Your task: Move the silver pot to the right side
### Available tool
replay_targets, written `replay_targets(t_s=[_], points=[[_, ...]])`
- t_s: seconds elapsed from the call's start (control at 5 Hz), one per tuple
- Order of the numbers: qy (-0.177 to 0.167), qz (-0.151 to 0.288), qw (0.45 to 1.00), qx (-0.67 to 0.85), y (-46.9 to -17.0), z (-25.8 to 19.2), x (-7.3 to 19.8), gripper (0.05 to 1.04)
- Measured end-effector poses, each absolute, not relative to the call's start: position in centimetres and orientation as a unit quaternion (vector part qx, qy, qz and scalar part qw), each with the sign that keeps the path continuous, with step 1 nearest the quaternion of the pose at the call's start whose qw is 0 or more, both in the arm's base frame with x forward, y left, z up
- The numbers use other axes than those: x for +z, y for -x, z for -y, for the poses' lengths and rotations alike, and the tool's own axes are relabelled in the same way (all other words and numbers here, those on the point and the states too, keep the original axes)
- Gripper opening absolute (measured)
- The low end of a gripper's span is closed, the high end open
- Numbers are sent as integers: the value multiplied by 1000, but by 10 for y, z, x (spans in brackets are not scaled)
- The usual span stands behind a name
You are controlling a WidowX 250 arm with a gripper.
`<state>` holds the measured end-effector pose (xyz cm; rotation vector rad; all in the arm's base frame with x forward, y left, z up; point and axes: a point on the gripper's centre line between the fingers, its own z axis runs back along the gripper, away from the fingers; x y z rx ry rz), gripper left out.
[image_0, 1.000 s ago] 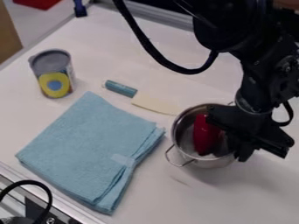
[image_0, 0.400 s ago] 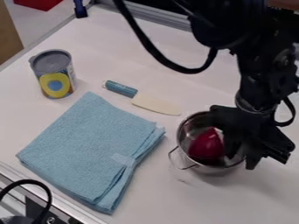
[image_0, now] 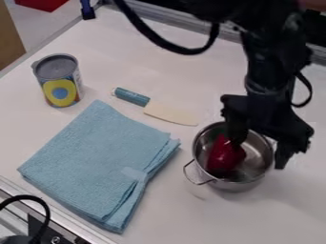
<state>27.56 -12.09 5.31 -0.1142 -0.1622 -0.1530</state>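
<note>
I'm looking down on a smooth white tabletop (image_0: pixel 159 190), reading my view as a clock face. A metal rail (image_0: pixel 70 221) edges it at seven o'clock, with a looped black cable (image_0: pixel 45 212) beside that. Beyond the table, a brown panel (image_0: pixel 9 35) stands at ten o'clock and a red object (image_0: pixel 39 4) lies at eleven; a blue-and-black fitting (image_0: pixel 87 10) sits at the table's border, also toward eleven.

On the surface, I have a lidded can (image_0: pixel 58 81) upright at ten o'clock, its label yellow and blue. A folded light-blue cloth (image_0: pixel 96 159) lies flat at eight. Between the can and the pot, near the middle, is a knife (image_0: pixel 167 114) with a teal handle and a cream blade, its tip just beside the pot's rim, on the rim's eleven o'clock side.

The silver pot (image_0: pixel 258 143) stands upright at four o'clock, its visible side handle at the pot's own eight. A red item (image_0: pixel 224 156) lies inside it. The cloth's nearest corner is close to the pot's nine o'clock side.

My arm comes in from one o'clock and covers part of the rim. The gripper (image_0: pixel 259 155) has its jaws spread, one over the pot's interior, the other past the rim at the pot's three o'clock.
</note>
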Motion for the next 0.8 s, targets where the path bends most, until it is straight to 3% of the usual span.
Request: replay_targets(t_s=[0.4, 0.8], points=[[26, 111, 993, -21, -324, 84, 75, 998], [-36, 93, 995, -1, -368, 55, 55, 998]])
